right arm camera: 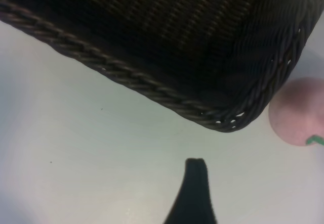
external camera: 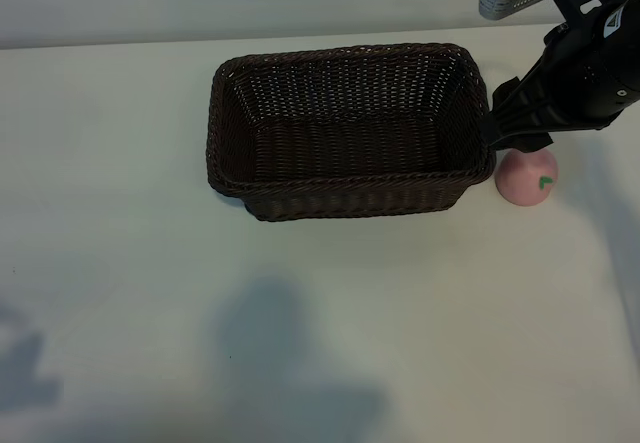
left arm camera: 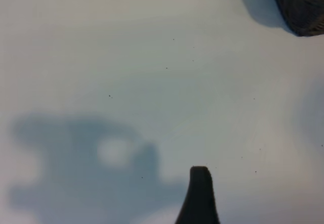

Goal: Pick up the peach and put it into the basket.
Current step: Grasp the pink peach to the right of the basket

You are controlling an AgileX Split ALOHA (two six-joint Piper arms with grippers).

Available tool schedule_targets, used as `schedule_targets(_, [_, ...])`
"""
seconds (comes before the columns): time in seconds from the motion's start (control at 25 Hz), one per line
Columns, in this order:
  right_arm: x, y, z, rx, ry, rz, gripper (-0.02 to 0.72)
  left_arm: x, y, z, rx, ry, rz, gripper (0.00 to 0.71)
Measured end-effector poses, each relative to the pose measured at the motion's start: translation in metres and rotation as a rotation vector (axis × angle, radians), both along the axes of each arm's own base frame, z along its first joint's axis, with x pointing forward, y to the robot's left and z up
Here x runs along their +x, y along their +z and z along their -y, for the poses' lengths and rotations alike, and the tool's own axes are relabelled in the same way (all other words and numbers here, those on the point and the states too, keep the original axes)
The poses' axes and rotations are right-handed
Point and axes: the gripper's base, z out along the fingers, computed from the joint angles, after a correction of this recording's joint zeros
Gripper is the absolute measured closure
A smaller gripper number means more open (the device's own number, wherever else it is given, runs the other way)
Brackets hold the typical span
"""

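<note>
Right gripper (external camera: 510, 135) hangs with jaws spread, empty, poised for the pickup. Just below it on the table (external camera: 130, 293) sits the peach (external camera: 526, 176), against the basket (external camera: 349, 130) corner, not yet inside.

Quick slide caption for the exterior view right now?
Right gripper hangs open beside the empty basket, just above the peach still on the table.

bright, even | soft shadows on table (external camera: 300, 343) | fingers blurred in wrist views
</note>
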Motion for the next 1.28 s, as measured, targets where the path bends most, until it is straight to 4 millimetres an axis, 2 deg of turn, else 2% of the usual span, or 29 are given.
schedule_targets(0.24, [0.000, 0.000, 0.000, 0.000, 0.000, 0.000, 0.110, -0.017, -0.018, -0.003, 0.014, -0.016, 0.032, 0.112])
schedule_targets(0.44, [0.000, 0.000, 0.000, 0.000, 0.000, 0.000, 0.110, -0.017, -0.028, -0.005, 0.032, -0.007, 0.008, 0.112])
schedule_targets(0.92, [0.001, -0.002, 0.002, -0.034, -0.002, 0.002, 0.110, -0.015, -0.031, -0.005, 0.044, -0.001, 0.015, 0.113])
schedule_targets(1.28, [0.022, -0.040, 0.021, -0.195, -0.063, -0.101, 0.110, -0.029, -0.031, -0.008, 0.028, 0.001, 0.108, 0.113])
